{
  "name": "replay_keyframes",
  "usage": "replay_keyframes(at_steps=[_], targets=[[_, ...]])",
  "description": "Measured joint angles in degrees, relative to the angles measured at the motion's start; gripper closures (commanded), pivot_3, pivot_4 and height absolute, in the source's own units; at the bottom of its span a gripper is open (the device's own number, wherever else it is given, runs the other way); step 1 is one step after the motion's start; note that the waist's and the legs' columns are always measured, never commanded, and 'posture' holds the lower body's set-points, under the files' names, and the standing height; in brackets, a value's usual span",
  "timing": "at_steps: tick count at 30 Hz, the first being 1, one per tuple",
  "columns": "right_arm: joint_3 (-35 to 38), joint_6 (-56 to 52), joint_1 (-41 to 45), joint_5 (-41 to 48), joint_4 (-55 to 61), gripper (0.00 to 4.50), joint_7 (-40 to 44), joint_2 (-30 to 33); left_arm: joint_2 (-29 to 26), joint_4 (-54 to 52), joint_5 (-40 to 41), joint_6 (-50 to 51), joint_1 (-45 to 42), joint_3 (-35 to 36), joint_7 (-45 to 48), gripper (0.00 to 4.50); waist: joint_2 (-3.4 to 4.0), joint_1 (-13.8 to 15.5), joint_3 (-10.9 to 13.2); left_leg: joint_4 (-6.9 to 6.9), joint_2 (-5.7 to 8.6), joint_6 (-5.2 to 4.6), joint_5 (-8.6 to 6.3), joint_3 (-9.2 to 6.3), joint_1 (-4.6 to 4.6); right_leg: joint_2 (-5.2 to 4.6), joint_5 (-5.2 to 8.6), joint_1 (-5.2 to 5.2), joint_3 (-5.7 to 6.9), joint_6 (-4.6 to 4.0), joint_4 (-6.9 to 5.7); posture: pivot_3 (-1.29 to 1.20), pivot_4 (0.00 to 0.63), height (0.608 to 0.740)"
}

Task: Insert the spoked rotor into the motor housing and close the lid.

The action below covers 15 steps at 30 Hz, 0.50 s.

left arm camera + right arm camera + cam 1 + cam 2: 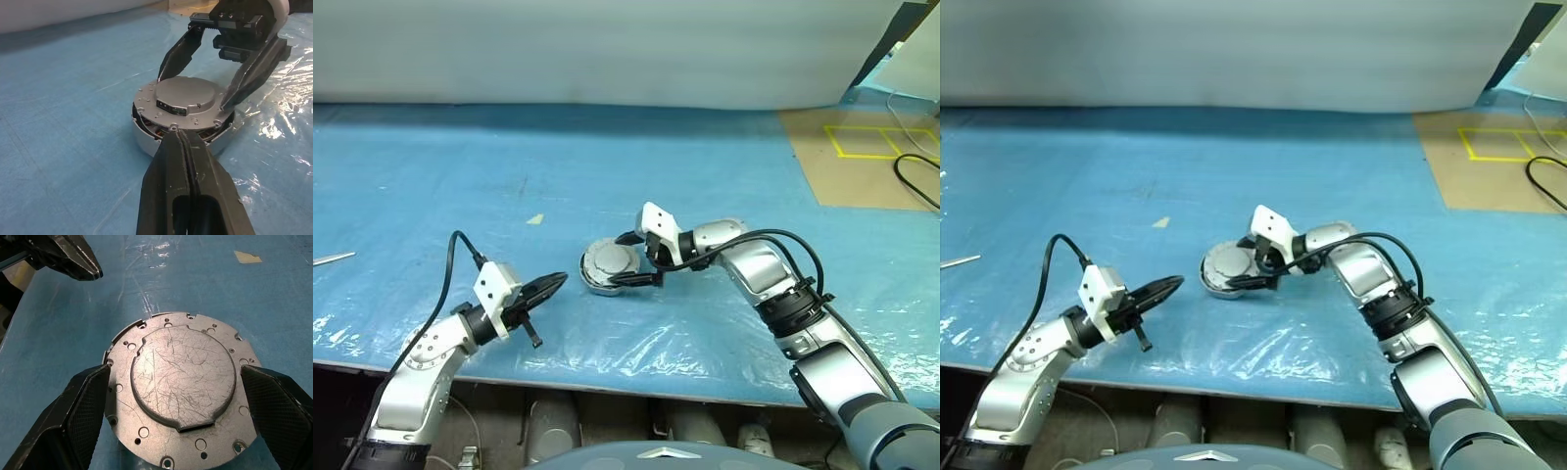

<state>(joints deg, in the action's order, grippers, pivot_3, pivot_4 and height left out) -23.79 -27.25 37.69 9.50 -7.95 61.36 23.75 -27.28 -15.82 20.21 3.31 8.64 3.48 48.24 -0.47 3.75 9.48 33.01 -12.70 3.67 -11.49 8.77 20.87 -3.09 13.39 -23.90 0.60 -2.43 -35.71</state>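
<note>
Blue plastic sheeting (509, 176) covers the table, crinkled and shiny along the near edge, with a pale wall behind it. Near the middle of the sheet sits the housing (146, 142), a short round metal cup, with the lid (183, 387) resting on top of it, plain grey face up. That face is scratched, has a raised central disc with a notched outline, and is ringed by small holes. No writing or label can be read on it. In the left wrist view the lid sits slightly tilted, and copper-brown windings show through the gap between the lid and the cup rim. The right gripper (636, 258) reaches in from the right with its jaws spread wide, one black finger on each side of the lid; its fingertips (229, 100) stand just beside the lid's edge, and whether they touch it I cannot tell. The left gripper (548, 286) hangs low over the sheet just left of the housing, fingers pressed together and empty, pointing toward the cup. A small pale scrap (535, 219) lies on the sheet farther back. Yellow tape lines (876, 142) mark a brown board at the far right.
</note>
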Motion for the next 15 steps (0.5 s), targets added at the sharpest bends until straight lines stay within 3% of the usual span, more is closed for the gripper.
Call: replay_keyframes(at_steps=[10, 15], targets=[[1.08, -0.97, 0.66, -0.33, -0.16, 3.62, 0.29, -1.05, -1.03, 1.92, -0.23, -1.11, -0.27, 0.88, -0.03, 4.5, 0.01, -0.06, -0.01, -0.01, 0.0, 0.0, 0.0, 0.03, 0.0, 0.02, 0.0, -0.01, -0.02, 0.0, 0.01, 0.0, 0.15, 0.74], [1.01, -3.47, 1.06, -0.26, 0.28, 3.62, 2.13, -1.06, -1.85, 2.53, -0.25, -1.55, 0.45, 1.64, -0.39, 4.5, 0.01, -0.07, -0.01, -0.01, -0.01, 0.0, 0.0, 0.03, 0.01, 0.02, 0.0, -0.01, -0.02, -0.01, 0.01, 0.0, 0.15, 0.74]])
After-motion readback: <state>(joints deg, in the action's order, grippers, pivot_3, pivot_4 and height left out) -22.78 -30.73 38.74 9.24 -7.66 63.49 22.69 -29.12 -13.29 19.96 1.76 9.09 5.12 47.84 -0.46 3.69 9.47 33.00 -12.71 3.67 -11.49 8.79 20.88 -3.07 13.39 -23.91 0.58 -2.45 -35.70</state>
